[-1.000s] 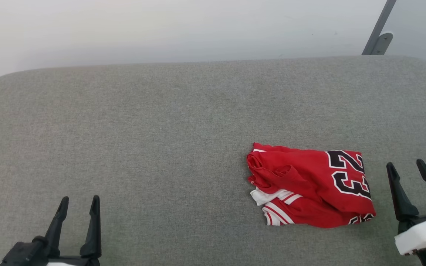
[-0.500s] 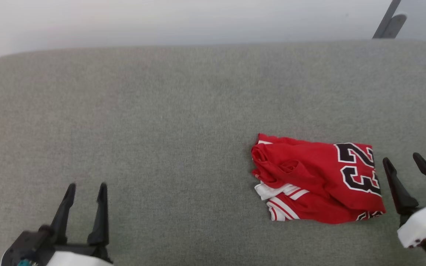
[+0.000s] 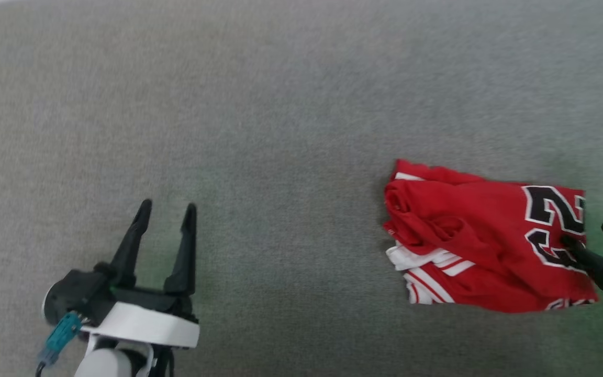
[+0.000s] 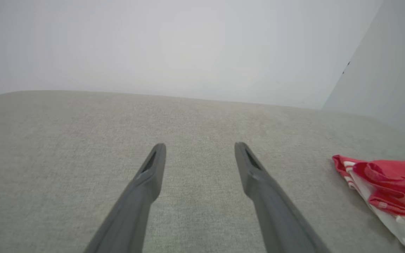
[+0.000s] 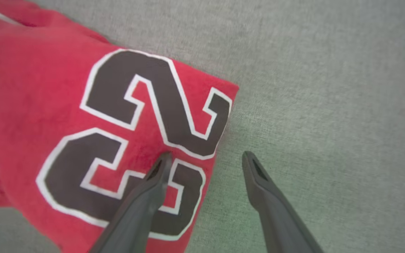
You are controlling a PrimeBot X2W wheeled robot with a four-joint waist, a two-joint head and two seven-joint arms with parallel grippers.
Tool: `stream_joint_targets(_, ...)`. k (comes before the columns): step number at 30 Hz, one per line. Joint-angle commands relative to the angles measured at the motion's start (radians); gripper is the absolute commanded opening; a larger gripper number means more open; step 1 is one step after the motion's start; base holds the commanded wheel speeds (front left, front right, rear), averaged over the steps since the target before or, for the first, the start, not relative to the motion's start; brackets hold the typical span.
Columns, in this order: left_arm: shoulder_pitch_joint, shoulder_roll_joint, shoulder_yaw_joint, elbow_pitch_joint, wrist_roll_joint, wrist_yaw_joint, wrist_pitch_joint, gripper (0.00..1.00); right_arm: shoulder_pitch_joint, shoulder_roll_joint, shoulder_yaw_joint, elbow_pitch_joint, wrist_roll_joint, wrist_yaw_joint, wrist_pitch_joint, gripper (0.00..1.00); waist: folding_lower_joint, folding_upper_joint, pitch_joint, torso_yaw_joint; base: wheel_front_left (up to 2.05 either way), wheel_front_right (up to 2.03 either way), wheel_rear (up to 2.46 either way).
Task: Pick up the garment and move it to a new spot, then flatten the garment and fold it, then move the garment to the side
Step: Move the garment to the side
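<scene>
The garment [image 3: 469, 235] is a red jersey with a black, white-outlined "23", lying folded and rumpled on the grey fabric surface [image 3: 280, 131] at the right. White-and-red striped trim shows at its near left corner. My right gripper [image 3: 587, 234] is open at the garment's right edge. In the right wrist view, the right gripper [image 5: 206, 154] has one finger over the number on the garment [image 5: 47, 105] and the other over bare fabric. My left gripper [image 3: 168, 205] stands open at the lower left, far from the garment. In the left wrist view, the left gripper [image 4: 199, 145] holds nothing, and the garment [image 4: 389, 186] lies off to its right.
The grey upholstered surface [image 4: 83, 133] stretches wide on the left and in the middle. Its far edge meets a pale wall [image 4: 188, 52].
The head camera has tilted down, so the whole picture shifted. My right gripper has come in over the garment's right edge. My left gripper has moved forward. The garment has kept its shape.
</scene>
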Motion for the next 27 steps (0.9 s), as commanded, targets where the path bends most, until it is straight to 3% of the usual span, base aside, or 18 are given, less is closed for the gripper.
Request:
stream_joint_targets(1,-0.023,0.0,-0.007,0.003,-0.006,0.002,-0.004,1.0,-0.01,0.007,-0.01,-0.01,0.005,-0.001,0.035,1.0,0.0,0.0,0.037,0.029,0.0,0.0,0.0)
stream_joint_targets(7,-0.075,0.005,-0.031,0.013,-0.017,0.002,-0.004,1.0,-0.011,0.055,-0.03,-0.003,-0.021,-0.001,0.143,1.0,0.0,0.0,0.093,0.053,0.0,0.0,0.0)
stream_joint_targets(8,-0.083,0.008,-0.031,0.013,-0.018,0.002,-0.004,1.0,-0.01,0.066,-0.027,-0.002,-0.021,-0.001,0.15,0.83,0.0,0.0,0.099,0.052,0.0,0.0,0.0)
stream_joint_targets(9,-0.09,0.012,-0.033,0.014,-0.018,0.002,-0.005,1.0,-0.011,0.075,-0.021,-0.003,-0.022,-0.001,0.154,0.48,0.0,0.0,0.105,0.05,0.0,0.0,0.0)
stream_joint_targets(10,-0.095,0.015,-0.037,0.015,-0.018,0.002,-0.005,1.0,-0.012,0.084,-0.017,-0.003,-0.023,-0.001,0.152,0.26,0.0,0.0,0.109,0.046,0.0,0.0,0.0)
stream_joint_targets(11,-0.101,0.021,-0.038,0.015,-0.017,0.002,-0.004,1.0,-0.016,0.089,-0.013,-0.005,-0.025,-0.001,0.141,0.07,0.0,0.0,0.113,0.038,0.0,0.0,0.0)
stream_joint_targets(12,-0.108,0.024,-0.042,0.014,-0.016,0.002,-0.004,1.0,-0.02,0.093,-0.016,-0.006,-0.027,-0.001,0.13,0.0,0.0,0.0,0.116,0.031,0.0,0.0,0.0)
stream_joint_targets(16,-0.134,0.054,-0.044,0.006,-0.019,0.002,-0.004,1.0,-0.053,0.095,-0.052,-0.014,-0.036,-0.003,0.057,0.0,0.0,0.0,0.134,-0.021,0.0,0.0,0.0)
stream_joint_targets(27,-0.287,0.158,-0.112,-0.037,-0.025,0.002,-0.003,1.0,-0.148,0.078,-0.288,0.041,-0.063,-0.002,-0.128,0.0,0.0,0.0,0.249,-0.169,0.0,0.0,0.0)
